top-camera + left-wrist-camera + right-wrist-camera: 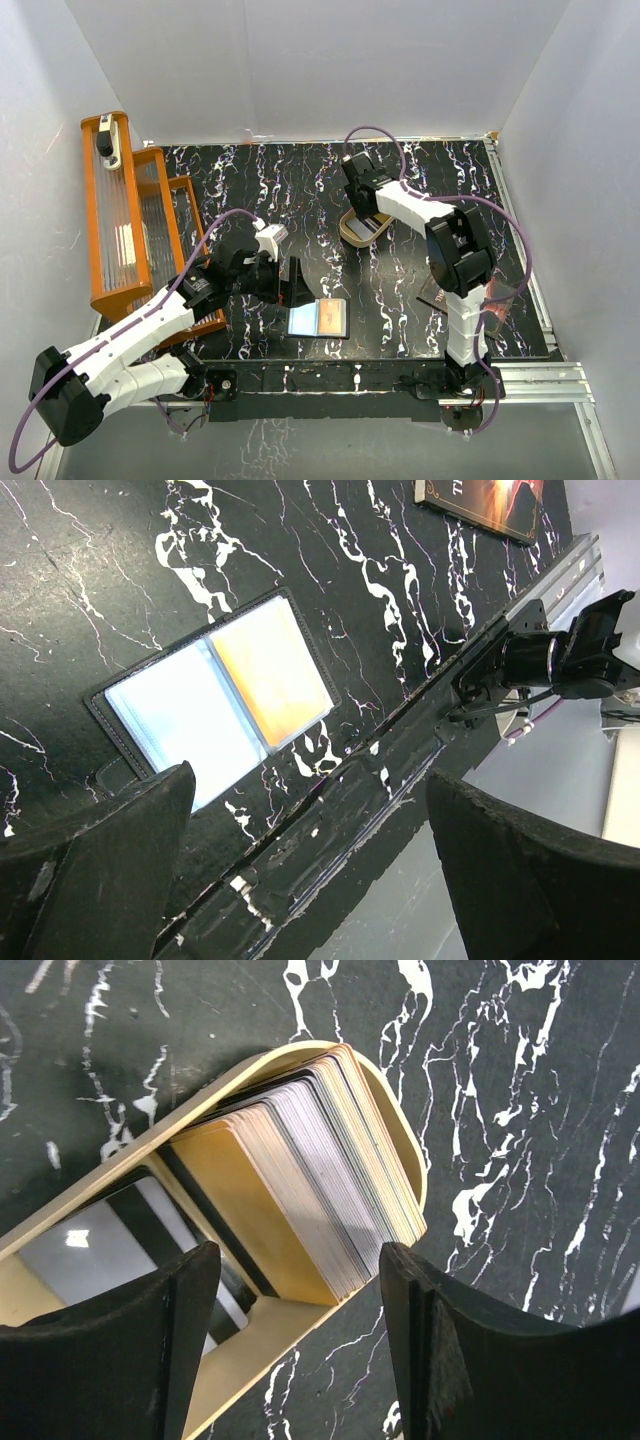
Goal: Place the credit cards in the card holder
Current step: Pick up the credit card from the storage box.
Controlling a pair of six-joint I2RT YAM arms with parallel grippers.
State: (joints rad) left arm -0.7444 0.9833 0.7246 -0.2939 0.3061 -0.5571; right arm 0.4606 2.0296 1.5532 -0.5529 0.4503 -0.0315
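A small black folding card holder (318,320) lies opened flat on the black, white-veined marble desk (300,180), close to the desk's near edge. It already carries two of the credit cards, a pale blue-grey one (175,720) in its left leaf and a gold-orange one (270,665) in its right.

The left pincer (310,780) hangs just to the left of and behind the card holder. Its two dark fingers (120,860) are spread wide, with nothing between them.

Behind the card holder and a little to its right sits a tan oval tray (262,1355). It holds a thick stack of thin plastic credit cards (290,1180) leaning on edge, gold-faced at the front and silvery and pale behind (another grey card lies flat in the tray beside them). The right pincer (298,1255) hovers over this stack, its fingers apart and clasping no card.

A tall orange rack (130,220) stands well left of the card holder.
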